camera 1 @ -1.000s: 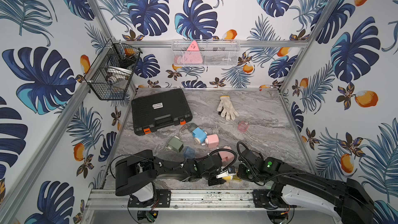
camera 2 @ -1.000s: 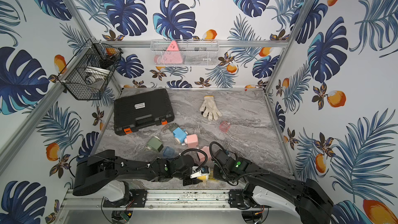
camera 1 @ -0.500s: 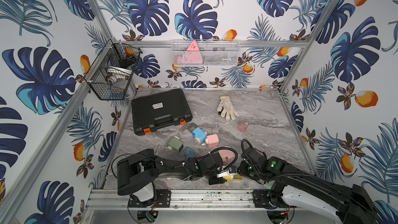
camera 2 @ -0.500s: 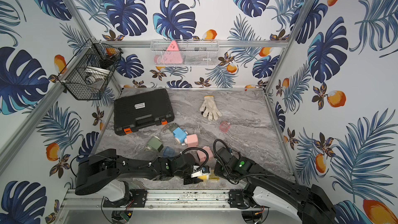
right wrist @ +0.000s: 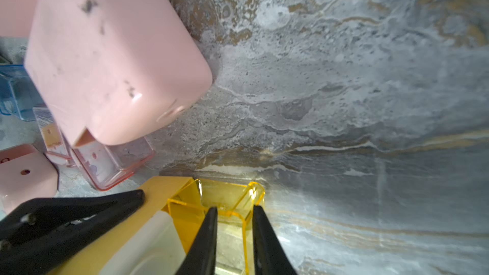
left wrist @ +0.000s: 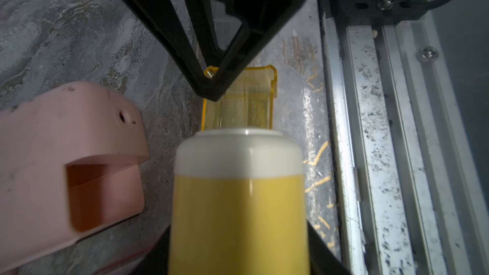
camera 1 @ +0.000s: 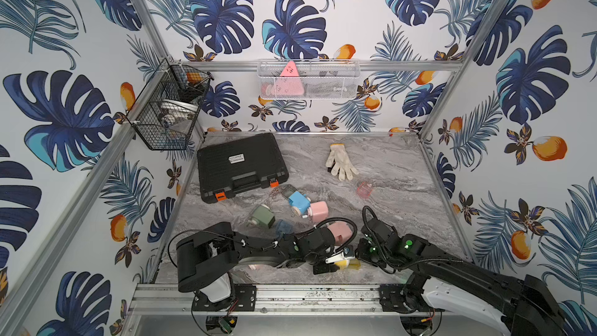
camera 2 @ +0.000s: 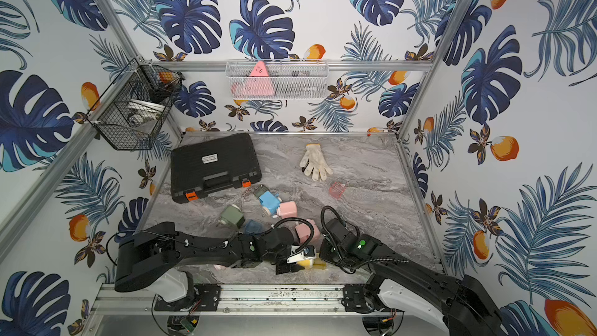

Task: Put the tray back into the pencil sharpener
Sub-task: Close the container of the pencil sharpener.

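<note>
Two black arms are shown, left arm (camera 1: pixel 258 251) and right arm (camera 1: pixel 458 265), each fitted with a white base shell (camera 1: pixel 217 288), looped black cables (camera 1: pixel 340 221) and green indicator lights (camera 1: pixel 408 243).

- Both top views hang high above the yellow tray (camera 1: pixel 353 256) (camera 2: pixel 318 265), on its front rail (camera 1: pixel 307 295) side. They look steeply down toward the back wall (camera 1: pixel 323 27) and share nearly the whole scene.
- The left wrist view sits very close, looking along the yellow sharpener (left wrist: pixel 238 207) to the tray beyond.
- The right wrist view, equally close, looks across the tray from its opposite end; both wrist views show the tray and the sharpener.
</note>
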Controlling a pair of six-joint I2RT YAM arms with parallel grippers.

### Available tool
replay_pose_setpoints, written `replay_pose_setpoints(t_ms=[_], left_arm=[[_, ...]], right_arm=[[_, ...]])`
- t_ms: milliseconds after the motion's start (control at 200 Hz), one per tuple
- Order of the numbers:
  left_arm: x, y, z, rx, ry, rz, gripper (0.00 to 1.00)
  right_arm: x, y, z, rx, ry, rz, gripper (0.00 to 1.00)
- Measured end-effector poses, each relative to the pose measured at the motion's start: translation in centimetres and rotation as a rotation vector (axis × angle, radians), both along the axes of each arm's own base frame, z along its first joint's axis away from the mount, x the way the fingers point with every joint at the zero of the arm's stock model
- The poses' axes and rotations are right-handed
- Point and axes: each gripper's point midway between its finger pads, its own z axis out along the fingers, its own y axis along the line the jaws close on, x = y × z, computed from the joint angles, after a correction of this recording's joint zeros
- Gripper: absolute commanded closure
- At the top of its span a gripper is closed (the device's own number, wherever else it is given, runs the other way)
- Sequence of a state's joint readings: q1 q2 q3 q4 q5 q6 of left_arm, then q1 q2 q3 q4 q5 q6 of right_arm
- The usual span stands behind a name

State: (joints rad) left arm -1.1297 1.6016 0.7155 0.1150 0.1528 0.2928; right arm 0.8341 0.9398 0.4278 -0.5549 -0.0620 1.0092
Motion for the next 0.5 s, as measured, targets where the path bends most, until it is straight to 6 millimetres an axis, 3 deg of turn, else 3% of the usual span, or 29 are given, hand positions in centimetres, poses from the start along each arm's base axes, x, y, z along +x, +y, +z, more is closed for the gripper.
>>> replay_pose_setpoints(t_ms=[326,496], left_arm=[[0.1,-0.1,-0.1,0.006,0.005,-0.002,0.56],[0.1,-0.3,0.0,0.001,-0.008,-0.013,0.56]], right_arm=[[0.1,-0.1,0.3,0.065,-0.001,-0.024,0.67],[0.3,-1.4,0.8,0.078,-0.002,-0.083,0.62]])
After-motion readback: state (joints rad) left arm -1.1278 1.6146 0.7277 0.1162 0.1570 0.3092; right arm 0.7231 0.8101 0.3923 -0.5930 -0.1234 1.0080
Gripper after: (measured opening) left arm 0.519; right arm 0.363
